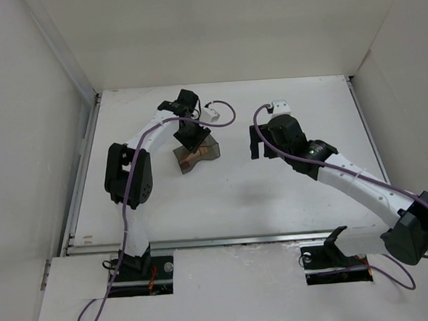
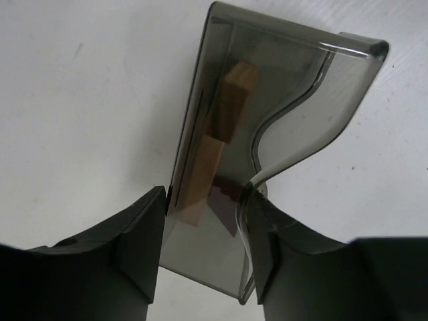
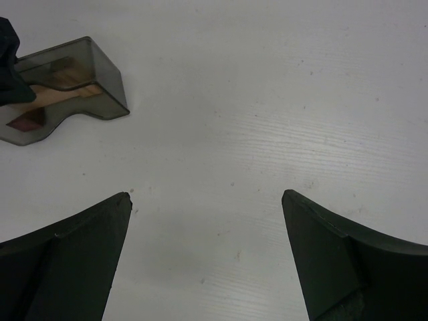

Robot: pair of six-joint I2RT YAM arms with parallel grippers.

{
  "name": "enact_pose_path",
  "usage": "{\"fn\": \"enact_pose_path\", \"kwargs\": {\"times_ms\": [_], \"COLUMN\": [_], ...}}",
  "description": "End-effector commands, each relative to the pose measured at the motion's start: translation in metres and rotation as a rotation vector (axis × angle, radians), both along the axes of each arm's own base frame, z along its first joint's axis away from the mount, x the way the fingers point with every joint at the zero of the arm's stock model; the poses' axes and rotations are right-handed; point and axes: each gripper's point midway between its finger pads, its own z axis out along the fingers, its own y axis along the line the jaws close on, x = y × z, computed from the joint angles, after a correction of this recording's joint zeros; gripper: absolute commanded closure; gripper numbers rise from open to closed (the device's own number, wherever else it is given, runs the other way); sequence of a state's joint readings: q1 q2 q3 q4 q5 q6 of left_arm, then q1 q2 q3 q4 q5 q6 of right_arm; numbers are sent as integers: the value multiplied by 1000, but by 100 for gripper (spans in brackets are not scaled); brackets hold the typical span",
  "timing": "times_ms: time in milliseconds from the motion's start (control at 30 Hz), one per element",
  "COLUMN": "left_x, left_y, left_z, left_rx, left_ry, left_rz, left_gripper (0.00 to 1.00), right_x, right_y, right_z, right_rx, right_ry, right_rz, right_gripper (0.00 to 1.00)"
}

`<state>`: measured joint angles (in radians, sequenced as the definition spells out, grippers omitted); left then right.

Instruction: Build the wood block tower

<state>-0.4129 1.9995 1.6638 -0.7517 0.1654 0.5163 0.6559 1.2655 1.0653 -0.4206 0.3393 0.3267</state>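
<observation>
Lying loose inside a smoky translucent bin [image 2: 301, 87], the wood blocks [image 2: 204, 177], tan pieces and a dark reddish one, are jumbled, not stacked; no tower stands yet. The bin sits left of centre in the top view, on the white bench [image 2: 80, 100]. The left pincer [image 2: 204, 200] straddles its near end, jaws narrow, set against both walls, apparently gripping it. The right pincer [image 3: 206, 195] hangs wide and empty, right of centre. The step in hand looks like freeing the blocks; next calls for tipping the bin so they spill out.

Robot lab cell here: flat white table [image 1: 231, 203] boxed by plain white wall panels [image 1: 213, 29], purple cables [image 1: 233, 113] trailing.
</observation>
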Motion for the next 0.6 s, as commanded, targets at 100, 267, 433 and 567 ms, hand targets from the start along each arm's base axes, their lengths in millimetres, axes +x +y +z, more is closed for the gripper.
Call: {"fn": "enact_pose_path", "kwargs": {"times_ms": [100, 267, 433, 567], "left_x": [-2, 1, 22, 19], "left_y": [-2, -9, -7, -2], "left_z": [0, 14, 40, 46], "left_rx": [5, 14, 250, 421], "left_ry": [-2, -68, -452, -663], "left_rz": [-6, 29, 216, 318], "left_gripper": [79, 100, 100, 100], "right_x": [7, 6, 7, 8], "right_y": [3, 1, -18, -31], "right_z": [27, 26, 35, 34], "right_rx": [22, 12, 37, 52], "right_ry": [-58, -54, -95, -99], "right_rz": [0, -8, -133, -242], "right_gripper": [0, 0, 0, 0]}}
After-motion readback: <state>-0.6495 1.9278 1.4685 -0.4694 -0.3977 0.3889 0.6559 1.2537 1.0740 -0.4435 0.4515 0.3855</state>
